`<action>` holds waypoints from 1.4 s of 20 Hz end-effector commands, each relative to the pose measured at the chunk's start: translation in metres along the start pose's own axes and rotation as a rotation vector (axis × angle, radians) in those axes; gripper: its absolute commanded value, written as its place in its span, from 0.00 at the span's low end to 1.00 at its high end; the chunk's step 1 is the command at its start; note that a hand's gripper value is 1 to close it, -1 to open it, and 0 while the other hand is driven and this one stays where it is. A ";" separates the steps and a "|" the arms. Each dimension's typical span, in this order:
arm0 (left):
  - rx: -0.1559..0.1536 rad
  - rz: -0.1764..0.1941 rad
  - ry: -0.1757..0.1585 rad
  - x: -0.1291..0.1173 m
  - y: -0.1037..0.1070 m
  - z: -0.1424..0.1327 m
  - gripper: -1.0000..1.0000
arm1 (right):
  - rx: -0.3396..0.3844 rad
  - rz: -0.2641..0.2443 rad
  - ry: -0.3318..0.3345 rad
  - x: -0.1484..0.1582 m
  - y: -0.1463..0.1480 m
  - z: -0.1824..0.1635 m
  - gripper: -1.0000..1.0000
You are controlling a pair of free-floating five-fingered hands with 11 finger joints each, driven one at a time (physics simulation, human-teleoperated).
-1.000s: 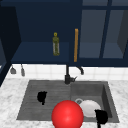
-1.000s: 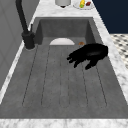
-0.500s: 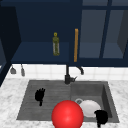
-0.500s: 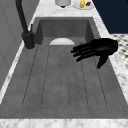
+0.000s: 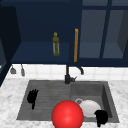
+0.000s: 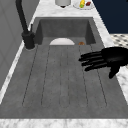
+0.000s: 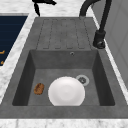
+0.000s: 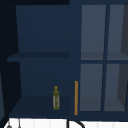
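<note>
In the front view, the left hand (image 5: 32, 97) is seen over the draining board (image 5: 47, 100) with fingers spread and nothing held; the red ball (image 5: 67, 115) lies to its right, untouched. The right hand (image 5: 101, 117) hangs well clear of the white plate (image 5: 88, 107) in the sink basin (image 5: 105, 92); whether its fingers are open cannot be told.

In the left side view, the left hand (image 6: 107, 58) is stretched flat, fingers straight, above the board's ridges.

In the right side view, the plate (image 7: 66, 91) rests in the basin, not grasped, a brown sponge (image 7: 39, 88) beside it.

In the upper view, a bottle (image 8: 56, 99) stands on the cabinet shelf (image 8: 40, 106).
</note>
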 end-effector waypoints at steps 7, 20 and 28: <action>0.035 0.066 0.005 0.034 0.002 0.074 0.00 | 0.000 -0.001 0.000 0.000 0.000 0.000 0.50; 0.070 0.095 -0.013 0.029 -0.018 0.162 0.00 | -0.001 -0.001 0.000 0.000 0.000 0.000 0.50; 0.047 0.120 -0.023 0.007 -0.026 0.212 0.00 | -0.001 -0.001 0.000 0.000 0.000 0.000 0.50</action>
